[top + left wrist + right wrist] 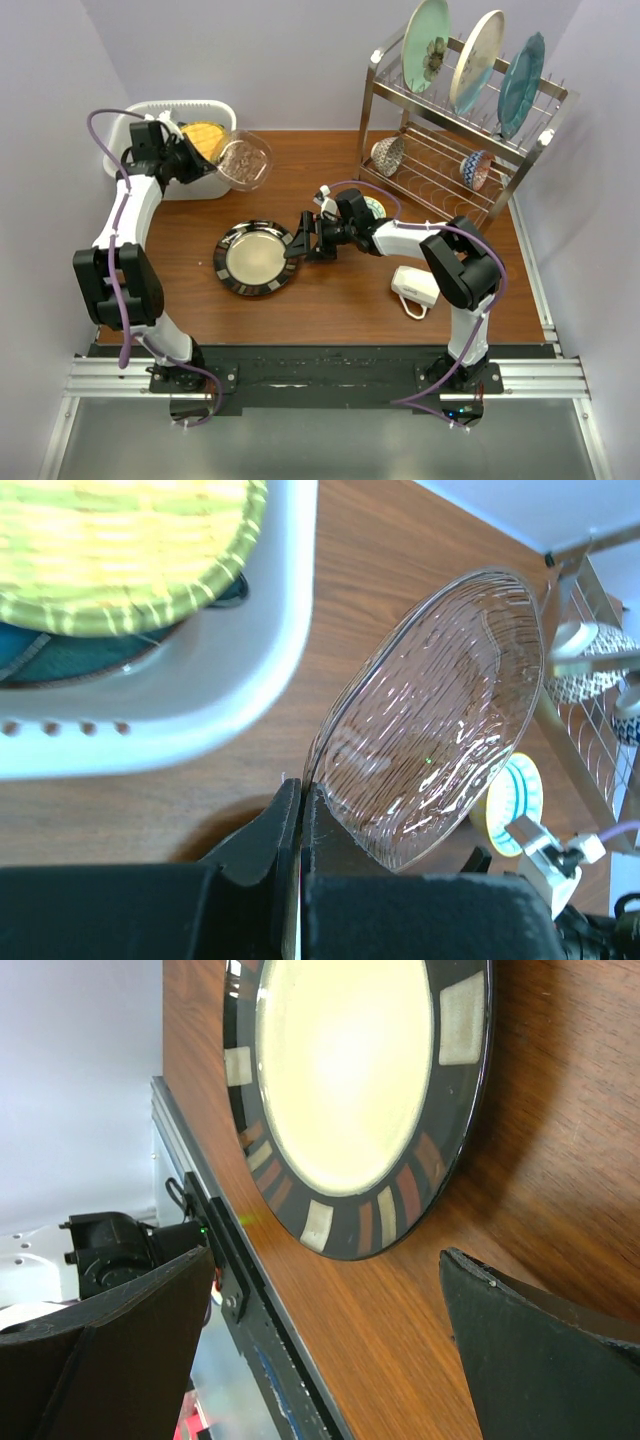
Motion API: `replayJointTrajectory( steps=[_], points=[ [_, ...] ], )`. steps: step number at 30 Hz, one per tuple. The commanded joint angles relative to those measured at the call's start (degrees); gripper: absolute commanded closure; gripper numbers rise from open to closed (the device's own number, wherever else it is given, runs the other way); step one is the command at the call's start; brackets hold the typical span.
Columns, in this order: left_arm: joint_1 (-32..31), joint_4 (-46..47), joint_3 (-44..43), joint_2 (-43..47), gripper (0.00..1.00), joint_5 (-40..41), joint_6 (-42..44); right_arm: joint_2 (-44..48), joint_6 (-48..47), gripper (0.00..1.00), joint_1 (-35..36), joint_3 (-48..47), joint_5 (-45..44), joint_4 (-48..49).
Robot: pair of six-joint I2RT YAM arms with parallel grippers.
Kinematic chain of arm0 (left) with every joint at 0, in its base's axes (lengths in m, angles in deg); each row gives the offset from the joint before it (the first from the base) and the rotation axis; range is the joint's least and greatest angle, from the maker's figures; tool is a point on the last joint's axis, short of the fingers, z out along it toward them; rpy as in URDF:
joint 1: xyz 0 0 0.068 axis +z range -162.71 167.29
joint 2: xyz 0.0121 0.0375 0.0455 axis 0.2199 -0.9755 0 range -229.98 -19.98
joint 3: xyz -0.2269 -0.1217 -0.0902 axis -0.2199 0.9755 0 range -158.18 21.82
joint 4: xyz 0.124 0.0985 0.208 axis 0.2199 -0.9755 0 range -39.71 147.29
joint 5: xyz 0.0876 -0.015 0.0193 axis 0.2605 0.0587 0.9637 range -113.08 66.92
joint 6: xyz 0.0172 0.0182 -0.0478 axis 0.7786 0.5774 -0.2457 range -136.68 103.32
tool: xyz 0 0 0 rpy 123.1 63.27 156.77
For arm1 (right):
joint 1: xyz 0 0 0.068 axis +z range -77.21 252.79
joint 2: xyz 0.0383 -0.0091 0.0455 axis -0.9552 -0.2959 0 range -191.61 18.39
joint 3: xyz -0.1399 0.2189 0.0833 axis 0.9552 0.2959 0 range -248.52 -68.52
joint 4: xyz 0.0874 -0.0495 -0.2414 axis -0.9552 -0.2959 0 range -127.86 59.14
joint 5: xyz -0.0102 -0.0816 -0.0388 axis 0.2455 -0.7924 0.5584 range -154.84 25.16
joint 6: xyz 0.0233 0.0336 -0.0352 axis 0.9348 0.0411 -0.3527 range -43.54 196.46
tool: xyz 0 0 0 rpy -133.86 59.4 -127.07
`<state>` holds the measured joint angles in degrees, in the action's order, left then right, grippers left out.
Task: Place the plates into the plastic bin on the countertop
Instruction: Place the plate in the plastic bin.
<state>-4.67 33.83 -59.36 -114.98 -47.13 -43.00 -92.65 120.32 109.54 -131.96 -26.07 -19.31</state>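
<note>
left tool (302, 802) pinched tight on clear ripply glass plate (440, 710) by the white bin (190, 103) | right tool (299, 237) gaping wide beside black-rimmed cream plate (255, 258)

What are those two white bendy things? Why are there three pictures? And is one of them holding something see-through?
Those are two robot arms, each ending in a two-finger pincher. The big picture looks down from above. The other two come from small cameras on the wrists.

The left gripper is shut on the edge of a clear glass plate, beside the white plastic bin. A yellow woven plate lies in the bin.

The right gripper is wide open and holds nothing. It is next to a black-rimmed plate lying flat on the brown countertop.

At the right stands a wire dish rack with three more plates on edge.
</note>
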Motion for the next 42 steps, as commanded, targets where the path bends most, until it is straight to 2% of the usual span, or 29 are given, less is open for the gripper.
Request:
replayJointTrajectory(
  steps=[1,24,41,42],
  points=[
    [1.8,0.6,-5.2,-1.9,1.00,-0.9,0.3,0.0,-0.8,0.02,0.2,-2.0,1.5,0.8],
    [8.0,3.3,-20.1,-15.2,1.00,-1.8,-5.6,-0.8,-1.3,0.02,0.2,-2.3,1.8,0.1],
    [11.5,4.3,-20.2,-19.5,1.00,-0.2,-5.4,-0.8,-1.3,0.01,0.2,-2.3,1.9,0.1],
    [11.5,4.3,-20.2,-19.6,0.97,-0.2,-5.3,-0.7,-1.2,0.01,0.2,-2.3,2.0,0.0]
  ],
)
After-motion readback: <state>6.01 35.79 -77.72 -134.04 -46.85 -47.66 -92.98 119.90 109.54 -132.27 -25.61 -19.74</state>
